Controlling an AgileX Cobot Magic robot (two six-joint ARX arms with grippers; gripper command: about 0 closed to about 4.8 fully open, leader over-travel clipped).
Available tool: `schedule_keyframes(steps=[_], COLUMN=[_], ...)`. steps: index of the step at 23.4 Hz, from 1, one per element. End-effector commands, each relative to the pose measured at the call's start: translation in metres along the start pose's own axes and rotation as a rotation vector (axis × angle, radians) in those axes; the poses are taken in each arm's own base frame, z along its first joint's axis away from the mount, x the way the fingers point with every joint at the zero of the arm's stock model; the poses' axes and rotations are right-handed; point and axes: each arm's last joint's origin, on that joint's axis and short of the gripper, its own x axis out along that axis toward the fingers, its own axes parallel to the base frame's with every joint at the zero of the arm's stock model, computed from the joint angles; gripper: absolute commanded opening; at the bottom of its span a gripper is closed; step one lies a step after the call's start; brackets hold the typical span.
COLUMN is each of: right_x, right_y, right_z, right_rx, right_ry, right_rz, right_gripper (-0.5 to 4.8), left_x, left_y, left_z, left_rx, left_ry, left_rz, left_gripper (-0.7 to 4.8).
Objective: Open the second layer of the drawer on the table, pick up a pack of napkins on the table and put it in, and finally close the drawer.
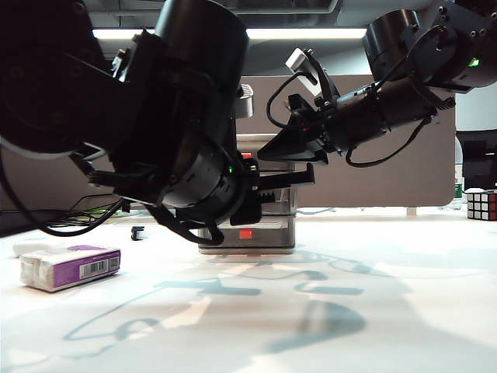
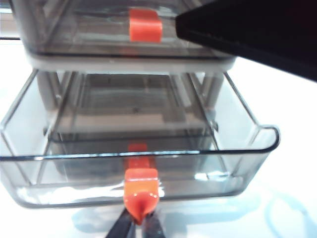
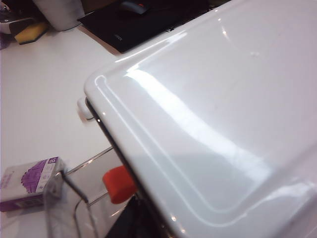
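Exterior view had the pack of napkins (image 1: 70,266) lying on the surface (image 1: 326,311) far out on my left arm's side, long axis across the view, well apart from the drawer (image 1: 247,233). My left pincer (image 2: 140,225) was pinched shut on the tab of the second layer of the drawer (image 2: 140,186), pulled open and empty. My right pincer hung above the drawer; it was shut on nothing. I judged the left arm nearer.

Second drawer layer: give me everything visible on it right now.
The second layer of the drawer is a smoky translucent plastic tray with rounded corners and a red-orange tab handle. It is pulled well out of the light grey frame, roughly level, and looks empty. The left gripper is shut on the tab. The pack of napkins lies apart on the table.
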Motion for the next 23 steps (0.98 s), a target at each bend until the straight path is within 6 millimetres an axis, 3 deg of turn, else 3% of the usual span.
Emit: schedule_keyframes(steps=[1,8,12,13,14,15,23], right_x=[0.000,0.002,0.003,0.003,0.002,0.002,0.002], right_y=[0.000,0.003,0.004,0.004,0.004,0.004,0.004], right_z=[0.006,0.006,0.006,0.005,0.005,0.005,0.005], right_rx=[-0.016,-0.018,-0.011,-0.006,-0.001,0.000,0.007], right_ry=[-0.026,-0.025,-0.023,-0.022,-0.020,-0.019,-0.015], right_rz=[-0.015,-0.007,-0.003,0.000,-0.001,-0.001,0.000], right_gripper=[-0.04,-0.05,-0.04,-0.04,-0.04,-0.04,-0.04], left_x=[-0.012,-0.027,-0.033,-0.034,-0.036,-0.037,-0.061], left_y=[0.005,0.002,0.001,0.002,0.002,0.001,0.009], left_z=[-0.008,-0.019,-0.015,-0.014,-0.011,-0.008,0.025], left_rx=[0.002,-0.003,0.002,0.008,0.009,0.010,0.059], left_ry=[0.037,0.062,0.046,0.053,0.070,0.084,0.179], left_rz=[-0.002,-0.033,-0.014,-0.018,-0.048,-0.077,-0.160], left_gripper=[-0.06,-0.06,-0.03,0.60,1.58,1.83,1.86])
